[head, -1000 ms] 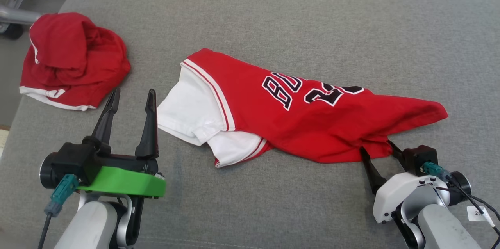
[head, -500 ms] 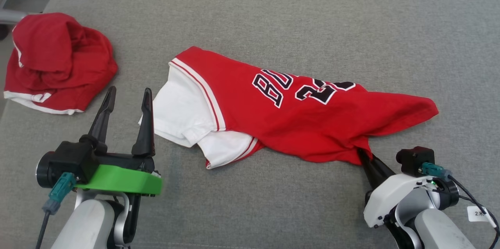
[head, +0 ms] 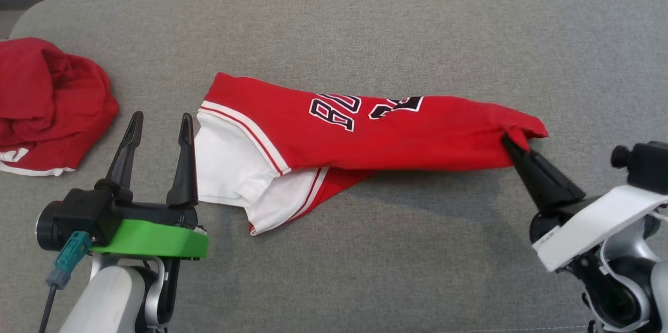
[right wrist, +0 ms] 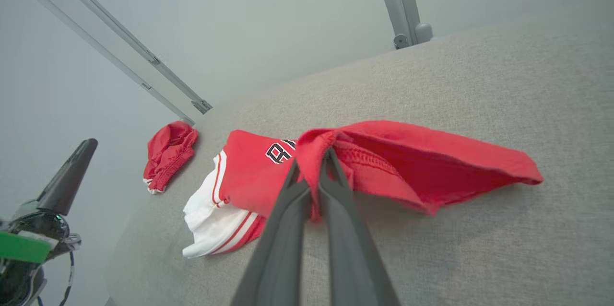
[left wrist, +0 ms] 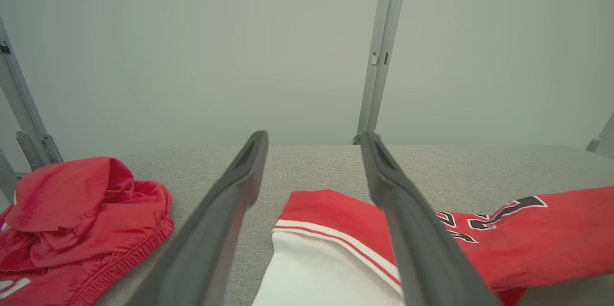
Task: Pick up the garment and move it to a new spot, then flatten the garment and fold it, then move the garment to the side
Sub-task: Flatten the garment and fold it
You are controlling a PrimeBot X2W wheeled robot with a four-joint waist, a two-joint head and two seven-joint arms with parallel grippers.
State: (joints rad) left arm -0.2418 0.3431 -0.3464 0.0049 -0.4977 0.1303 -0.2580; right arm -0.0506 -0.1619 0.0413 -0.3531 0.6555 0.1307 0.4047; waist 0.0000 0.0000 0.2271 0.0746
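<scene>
Since a second ago the right gripper (head: 510, 142) has gone from fingers spread around the jersey's (head: 396, 134) hem to fingers pressed together on a pinch of that red edge, and the end it holds has come up off the pad (head: 365, 25), with a shadow now under it; the camera has also swung, so the sideways slide of everything else is not real motion. In the head view the jersey stretches across the centre from about 9 o'clock to 3 o'clock. Its white-trimmed end lies on the pad near the left gripper (head: 162, 116), and its red end is bunched at the right gripper's tips at 3 o'clock. The right wrist view shows the cloth folded over the closed tips (right wrist: 312, 162), the rest of the jersey (right wrist: 422, 162) draping away to both sides. The left gripper sits at 8 o'clock with fingers wide apart, holding nothing, just beside the white end. A red heap (head: 47, 98) rests apart at 9 o'clock. This looks like the first step, the pick-up. The next move likely calls for a higher lift so the trailing end clears the pad before carrying, kept gentle since the pinch is small.
</scene>
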